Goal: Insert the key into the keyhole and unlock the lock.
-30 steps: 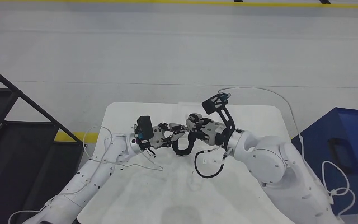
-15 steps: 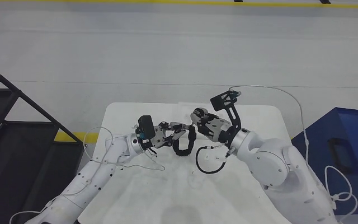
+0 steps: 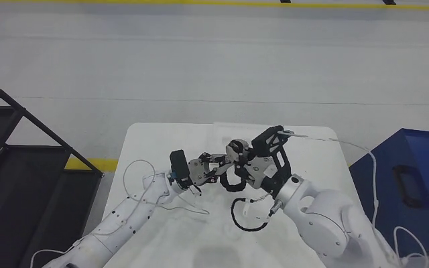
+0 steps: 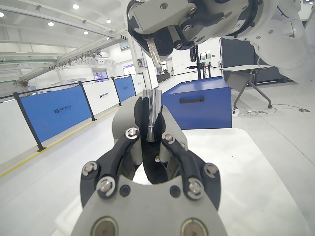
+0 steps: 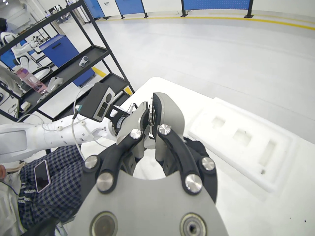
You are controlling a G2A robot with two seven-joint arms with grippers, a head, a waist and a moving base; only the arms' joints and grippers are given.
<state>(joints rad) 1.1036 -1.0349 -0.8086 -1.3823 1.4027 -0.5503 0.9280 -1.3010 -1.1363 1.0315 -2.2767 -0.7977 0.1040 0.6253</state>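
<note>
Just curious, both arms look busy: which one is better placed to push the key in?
Probably the right: the right gripper holds the key, pointing toward the lock held in the left gripper.

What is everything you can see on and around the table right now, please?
lock: one, chrome cylinder with black cable, held above the table in the left gripper.
key: one, silver, in the right gripper, blade aimed at the lock's end, apart from it.
foam tray: one, white, rectangular recesses, on the table.
table: one, white.
box: one, blue, black handle, on the floor beside the table.
shelf rack: one, black, on the floor beside the table.
left gripper: one, grey and black, shut on the lock.
right gripper: one, grey and black, shut on the key.
</note>
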